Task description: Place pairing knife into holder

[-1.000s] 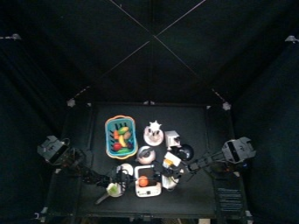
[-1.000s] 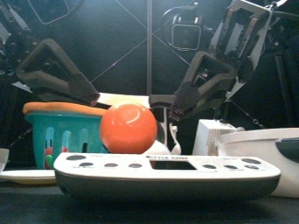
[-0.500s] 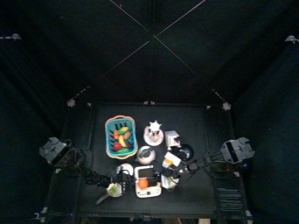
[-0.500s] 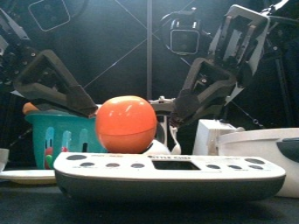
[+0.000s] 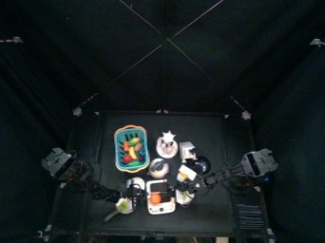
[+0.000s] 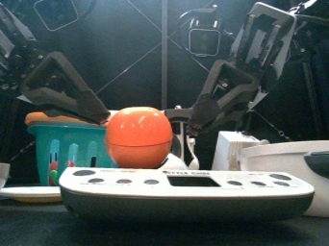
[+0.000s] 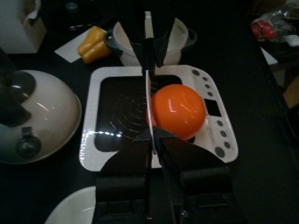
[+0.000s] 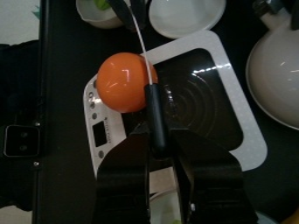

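Paring knife in my right gripper point(image 8: 158, 144), well short of the holder point(image 5: 187, 151)

Top view: the holder stands behind the white toy cooktop. Front view: the pale, boxy holder is right of the orange ball point(image 6: 139, 136). Right wrist view: I clamp the knife point(image 8: 151, 105) by its black handle, its thin blade over the ball. Left wrist view: the blade is between my left gripper's fingers, but I cannot tell whether the gripper is open or closed.

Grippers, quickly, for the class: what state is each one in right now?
Left gripper: open or closed cannot be told; the knife's blade is between its fingers.
Right gripper: closed, holding the knife.
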Available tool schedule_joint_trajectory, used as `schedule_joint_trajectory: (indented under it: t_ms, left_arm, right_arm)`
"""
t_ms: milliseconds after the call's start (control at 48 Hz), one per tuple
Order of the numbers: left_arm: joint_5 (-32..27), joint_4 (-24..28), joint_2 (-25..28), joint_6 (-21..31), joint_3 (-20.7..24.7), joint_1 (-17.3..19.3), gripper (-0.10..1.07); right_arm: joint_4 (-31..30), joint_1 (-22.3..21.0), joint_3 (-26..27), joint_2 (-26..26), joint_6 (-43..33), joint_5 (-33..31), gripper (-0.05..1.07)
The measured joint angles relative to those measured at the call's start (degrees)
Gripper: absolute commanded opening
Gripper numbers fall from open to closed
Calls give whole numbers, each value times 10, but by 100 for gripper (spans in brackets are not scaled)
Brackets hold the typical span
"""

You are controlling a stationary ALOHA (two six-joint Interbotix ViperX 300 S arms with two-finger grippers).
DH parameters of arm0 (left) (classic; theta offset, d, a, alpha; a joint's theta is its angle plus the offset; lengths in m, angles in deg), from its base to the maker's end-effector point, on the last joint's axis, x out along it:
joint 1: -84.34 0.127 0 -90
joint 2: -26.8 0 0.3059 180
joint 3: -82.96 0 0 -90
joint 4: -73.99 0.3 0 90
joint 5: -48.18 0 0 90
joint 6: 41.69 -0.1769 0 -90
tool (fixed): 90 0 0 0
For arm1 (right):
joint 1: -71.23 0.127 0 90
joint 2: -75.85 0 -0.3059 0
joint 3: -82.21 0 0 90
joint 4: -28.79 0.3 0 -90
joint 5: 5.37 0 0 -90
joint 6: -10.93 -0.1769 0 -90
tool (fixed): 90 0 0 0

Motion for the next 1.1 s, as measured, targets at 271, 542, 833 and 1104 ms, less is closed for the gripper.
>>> schedule_joint_trajectory:
  t_ms: [271, 542, 833, 1104]
  left_arm:
    - [-3, 3, -47, -41, -16, 10, 78]
    - [-16, 4, -101, -53, -45, 31, 85]
    - [-22, 0, -143, -90, -54, 70, 85]
    - [-22, -11, -144, -91, -56, 76, 84]
  right_arm:
    - [-4, -3, 0, 6, -2, -3, 41]
    - [-4, -3, -5, 8, -1, -4, 41]
    - [14, -3, -37, 53, -2, 11, 41]
    - [115, -1, -91, 155, -3, 20, 41]
